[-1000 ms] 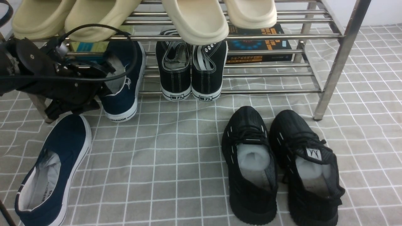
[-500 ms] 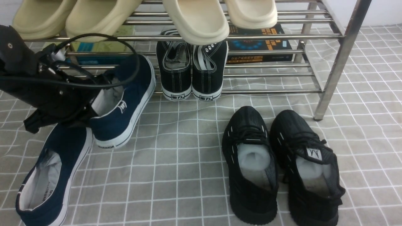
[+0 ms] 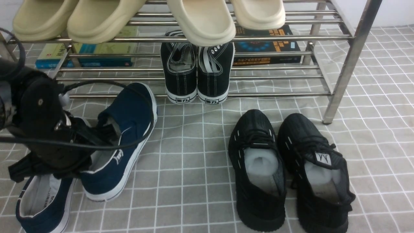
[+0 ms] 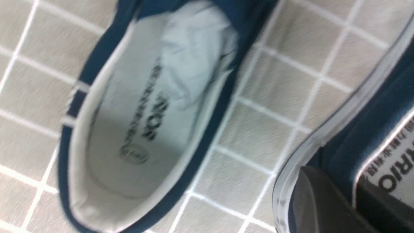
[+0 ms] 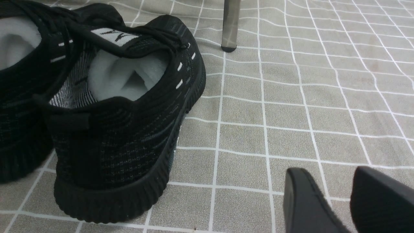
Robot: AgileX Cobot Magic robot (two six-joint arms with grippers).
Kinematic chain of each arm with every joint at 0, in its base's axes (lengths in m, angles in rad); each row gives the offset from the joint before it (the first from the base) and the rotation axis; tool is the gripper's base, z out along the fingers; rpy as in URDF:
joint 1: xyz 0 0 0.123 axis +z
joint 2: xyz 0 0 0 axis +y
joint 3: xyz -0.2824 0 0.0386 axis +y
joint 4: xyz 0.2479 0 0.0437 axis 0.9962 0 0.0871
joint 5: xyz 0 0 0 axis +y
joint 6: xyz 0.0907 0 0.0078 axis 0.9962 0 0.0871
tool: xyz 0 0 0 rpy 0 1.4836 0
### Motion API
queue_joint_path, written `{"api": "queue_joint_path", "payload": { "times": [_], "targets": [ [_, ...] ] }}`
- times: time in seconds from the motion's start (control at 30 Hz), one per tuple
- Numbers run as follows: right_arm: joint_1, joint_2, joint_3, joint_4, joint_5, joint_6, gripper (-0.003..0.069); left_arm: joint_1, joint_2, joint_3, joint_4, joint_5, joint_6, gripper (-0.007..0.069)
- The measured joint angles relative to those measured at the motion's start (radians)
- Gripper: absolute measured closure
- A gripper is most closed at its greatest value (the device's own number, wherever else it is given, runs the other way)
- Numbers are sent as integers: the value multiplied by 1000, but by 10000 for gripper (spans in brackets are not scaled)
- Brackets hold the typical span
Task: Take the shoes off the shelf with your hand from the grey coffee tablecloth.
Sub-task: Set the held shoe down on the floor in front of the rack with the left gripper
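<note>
My left gripper (image 3: 104, 137), black with a round disc and looping cables, is shut on the side wall of a navy slip-on shoe (image 3: 124, 129). It holds the shoe tilted, clear of the steel shelf (image 3: 343, 68) and over the grey grid tablecloth (image 3: 187, 155). In the left wrist view one finger (image 4: 318, 200) is outside that shoe (image 4: 365, 136) and the other is inside. The second navy shoe (image 3: 43, 207) lies on the cloth at the front left and also shows in the left wrist view (image 4: 142, 110). My right gripper (image 5: 326, 178) is open and empty, low over the cloth.
Black lace-up sneakers (image 3: 197, 76) stand on the lower tier, with books (image 3: 266, 45) behind them. Beige slippers (image 3: 200, 19) sit on the top tier. Two black knit trainers (image 3: 258, 168) stand on the cloth at the front right, next to a shelf leg (image 5: 230, 26).
My left gripper has drawn the navy shoe off the lower tier, towards me, until it is beside the other navy shoe. Nothing else has moved.
</note>
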Motion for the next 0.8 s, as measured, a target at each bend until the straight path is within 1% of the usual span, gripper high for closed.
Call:
{"api": "queue_joint_path", "payload": {
  "times": [0.3, 0.63, 0.73, 0.8],
  "targets": [
    [0, 0, 0, 0, 0, 0, 421, 0, -19, 137, 9, -33, -94, 592],
    [0, 0, 0, 0, 0, 0, 421, 0, -19, 168, 13, -65, -105, 588],
    [0, 0, 0, 0, 0, 0, 421, 0, -19, 168, 13, -66, -99, 570],
    [0, 0, 0, 0, 0, 0, 421, 0, -19, 168, 13, -61, -87, 538]
  ]
}}
